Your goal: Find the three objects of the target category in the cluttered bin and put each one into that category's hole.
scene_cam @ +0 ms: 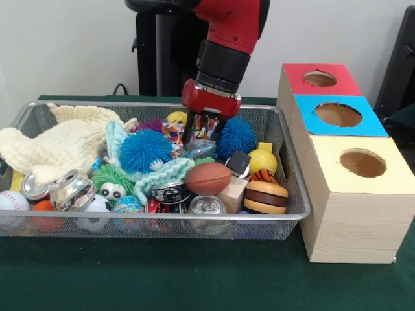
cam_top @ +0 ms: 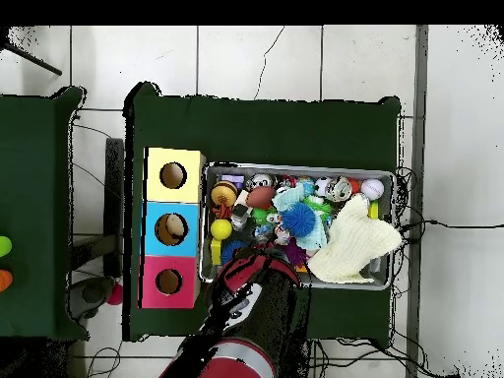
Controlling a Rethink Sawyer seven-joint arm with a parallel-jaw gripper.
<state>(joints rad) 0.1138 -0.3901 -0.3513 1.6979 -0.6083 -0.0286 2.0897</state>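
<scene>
Down among the clutter at the back of the wire mesh bin (scene_cam: pixel 293 194), the gripper (scene_cam: pixel 202 129) sits low between a blue spiky ball (scene_cam: pixel 236 137) and a multicoloured patterned item (scene_cam: pixel 174 135); its fingers are parted wide. Nearer the front lie a toy football (scene_cam: pixel 208 178), a soda can (scene_cam: pixel 207 206), a baseball (scene_cam: pixel 11 201) and a cream knitted cloth (scene_cam: pixel 58 146). Beside the bin stands a wooden box (scene_cam: pixel 356 220) with red (scene_cam: pixel 320 79), blue (scene_cam: pixel 338 115) and yellow holes (scene_cam: pixel 363 163).

No legible text, brand, number or sign appears on any item; the printed can (scene_cam: pixel 170 192) in the mesh bin (scene_cam: pixel 295 194) bears markings (unreadable).
</scene>
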